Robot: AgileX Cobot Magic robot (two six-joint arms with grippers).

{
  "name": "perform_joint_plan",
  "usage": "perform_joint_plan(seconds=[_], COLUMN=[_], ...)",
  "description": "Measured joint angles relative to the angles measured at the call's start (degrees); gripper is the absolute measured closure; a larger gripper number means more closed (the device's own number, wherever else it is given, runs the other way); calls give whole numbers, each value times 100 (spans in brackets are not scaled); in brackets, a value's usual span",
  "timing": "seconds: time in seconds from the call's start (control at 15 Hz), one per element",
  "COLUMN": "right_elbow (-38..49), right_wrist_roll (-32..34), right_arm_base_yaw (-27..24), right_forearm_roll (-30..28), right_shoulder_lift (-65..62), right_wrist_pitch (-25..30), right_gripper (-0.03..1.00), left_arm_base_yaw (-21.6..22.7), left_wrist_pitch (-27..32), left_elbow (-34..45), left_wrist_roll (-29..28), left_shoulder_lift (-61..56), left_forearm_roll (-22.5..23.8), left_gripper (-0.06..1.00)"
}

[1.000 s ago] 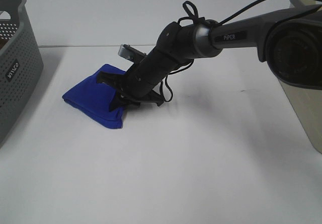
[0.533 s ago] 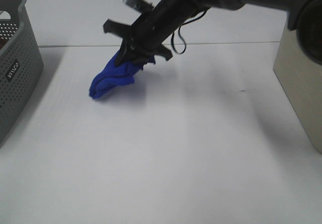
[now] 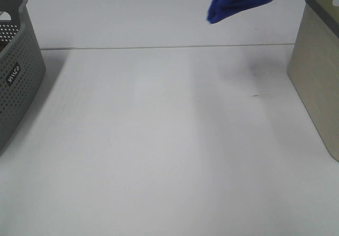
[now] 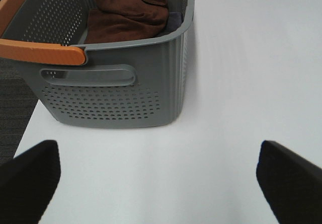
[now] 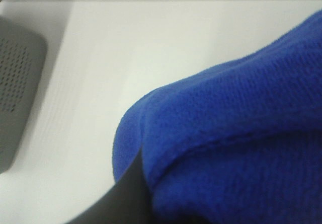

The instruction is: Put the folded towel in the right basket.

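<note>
right wrist view: blue towel (image 5: 226, 133) bunched against the right gripper (image 5: 146, 209), which clamps it (aloft).

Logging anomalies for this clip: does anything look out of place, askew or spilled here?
Only the blue towel: it hangs bunched in mid-air near the beige basket, no neat fold showing. That fits a towel being carried; nothing is spilled or damaged.
</note>
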Motion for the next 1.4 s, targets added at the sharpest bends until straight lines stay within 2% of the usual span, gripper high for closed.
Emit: perform_joint_plan(seconds=[0.2,0.4,0.6,0.8,0.87,0.93,1.0,1.07,1.13,1.27,1.4], right_elbow=[0,40,573,1003,1037,1083,1083,1083,1083,1083,1083], right_wrist_roll=[0,0,0,160,212,281,281,281,309,435,493], right_arm_base_yaw=[-1100,-1839,-1994,-1988,-1988,-1982,-1982,-1982,-1982,-1942,-1610], right_forearm_roll=[-269,-728,-1782,-1879,-1879,-1977,-2028,-2034,-2017,-1856,-1822], right_shoulder_lift=[-533,-653,-647,-550,-498,-447,-447,-447,-447,-464,-630], right_wrist_pitch=[23,57,74,115,103,103,103,103,103,103,74], right_gripper=[87,87,87,85,73,39,17,7,2,-1,-2], left_arm_base_yaw=[0,0,0,0,0,0,0,0,0,0,0], left_wrist_pitch=[0,0,0,0,0,0,0,0,0,0,0], left_elbow=[0,0,0,0,0,0,0,0,0,0,0], left_wrist_roll=[0,0,0,0,0,0,0,0,0,0,0], left_shoulder_lift=[0,0,0,0,0,0,0,0,0,0,0], left_forearm_roll=[0,0,0,0,0,0,0,0,0,0,0], left_gripper=[-4,-4,-4,-4,-4,-4,-4,-4,-4,-4,-4])
